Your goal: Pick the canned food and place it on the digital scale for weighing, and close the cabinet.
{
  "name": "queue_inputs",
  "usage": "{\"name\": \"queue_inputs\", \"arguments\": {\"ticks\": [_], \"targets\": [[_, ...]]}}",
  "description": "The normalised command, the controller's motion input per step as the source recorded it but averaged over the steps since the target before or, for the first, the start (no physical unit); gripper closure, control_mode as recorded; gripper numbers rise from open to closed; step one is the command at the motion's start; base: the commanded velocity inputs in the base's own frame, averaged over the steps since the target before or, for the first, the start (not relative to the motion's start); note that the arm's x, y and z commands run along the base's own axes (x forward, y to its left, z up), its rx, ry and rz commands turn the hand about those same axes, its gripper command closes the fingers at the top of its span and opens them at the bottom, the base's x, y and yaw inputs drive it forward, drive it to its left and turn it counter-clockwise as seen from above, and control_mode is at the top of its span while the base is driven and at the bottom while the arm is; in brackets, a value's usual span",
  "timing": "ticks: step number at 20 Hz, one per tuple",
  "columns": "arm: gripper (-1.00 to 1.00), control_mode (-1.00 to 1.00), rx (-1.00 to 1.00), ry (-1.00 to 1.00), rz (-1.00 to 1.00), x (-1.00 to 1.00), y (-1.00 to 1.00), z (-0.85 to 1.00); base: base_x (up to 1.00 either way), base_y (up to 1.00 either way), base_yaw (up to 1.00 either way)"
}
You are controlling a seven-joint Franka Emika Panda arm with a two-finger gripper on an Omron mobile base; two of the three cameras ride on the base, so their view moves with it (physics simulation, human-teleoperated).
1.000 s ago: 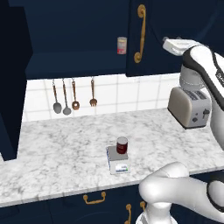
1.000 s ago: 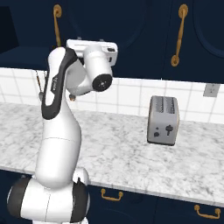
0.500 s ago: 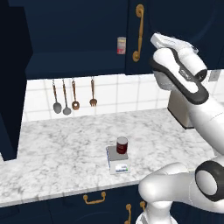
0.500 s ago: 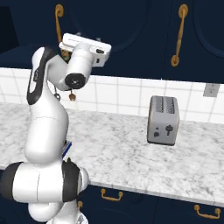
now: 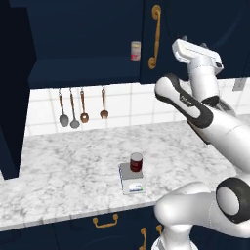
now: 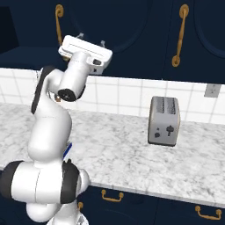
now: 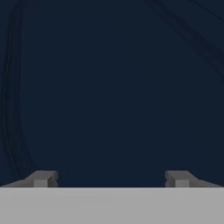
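Observation:
The canned food (image 5: 136, 161), a short dark-red can, stands upright on the digital scale (image 5: 133, 184) near the counter's front edge. The cabinet (image 5: 83, 44) above is open, its left door (image 5: 12, 97) swung out at the far left. My gripper (image 5: 194, 43) is raised high to the right, in front of the shut right-hand door with its brass handle (image 5: 156, 36). In the right base view the gripper (image 6: 91, 39) faces the navy door (image 6: 140, 35). The hand view has the gripper (image 7: 110, 179) open against the door panel (image 7: 109, 87), with nothing between its fingertips (image 7: 41, 178).
A taller pale can (image 5: 135, 51) stands on the open cabinet's shelf. Utensils (image 5: 73, 107) hang on the tiled wall. A silver toaster (image 6: 164, 121) sits on the marble counter (image 6: 132, 154) to the right. Drawers with brass pulls (image 5: 105, 222) run below.
The arm's elbow and forearm have swung round while the hand stayed high in front of the cabinet door. The can and the scale have not moved.

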Motion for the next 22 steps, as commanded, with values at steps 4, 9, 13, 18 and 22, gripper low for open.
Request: {"name": "queue_inputs", "arguments": {"ticks": [4, 9, 13, 18, 22], "targets": [[-1.00, -1.00, -0.01, 0.07, 0.00, -0.79, -0.02, 0.48, 0.00, 0.00, 0.00], [-1.00, -1.00, -0.11, 0.57, 0.00, -0.83, 0.00, 0.49, 0.00, 0.00, 0.00], [-1.00, -1.00, -0.07, 0.54, 0.00, -0.72, 0.23, 0.16, 0.00, 0.00, 0.00], [-1.00, -1.00, 0.00, 0.04, 0.00, -0.62, 0.72, -0.68, 0.00, 0.00, 0.00], [-1.00, -1.00, 0.00, 0.06, 0.00, -0.54, 0.70, -0.59, 0.00, 0.00, 0.00]]}}
